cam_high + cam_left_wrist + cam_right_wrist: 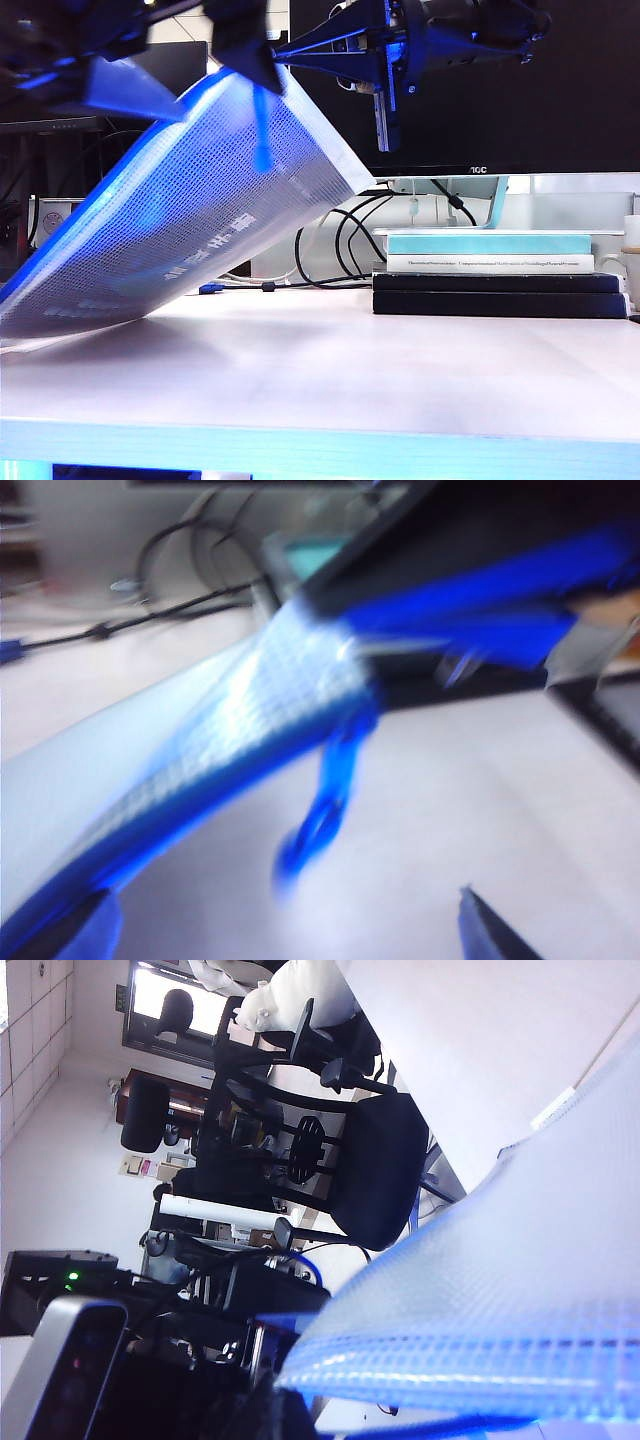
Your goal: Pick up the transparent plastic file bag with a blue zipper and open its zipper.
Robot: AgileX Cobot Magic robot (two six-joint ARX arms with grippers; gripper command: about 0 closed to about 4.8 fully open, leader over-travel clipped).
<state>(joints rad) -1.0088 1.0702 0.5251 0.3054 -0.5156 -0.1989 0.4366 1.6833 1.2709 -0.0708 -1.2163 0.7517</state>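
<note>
overhead, file bag (190, 210) under right gripper (245, 50)

The transparent plastic file bag (190, 210), a whitish pouch with fine mesh grid, hangs tilted in the air, its upper corner raised and its lower edge touching the table at the left. The blue zipper (215, 790) trims one long edge, its looped cord pull (261, 130) dangling freely.

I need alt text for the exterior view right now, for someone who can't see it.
The transparent plastic file bag hangs tilted, its top edge held up by the right gripper, its lower end resting on the white table. The left gripper sits open at the upper left, and a blue cord pull dangles. Stacked books lie right.
</note>
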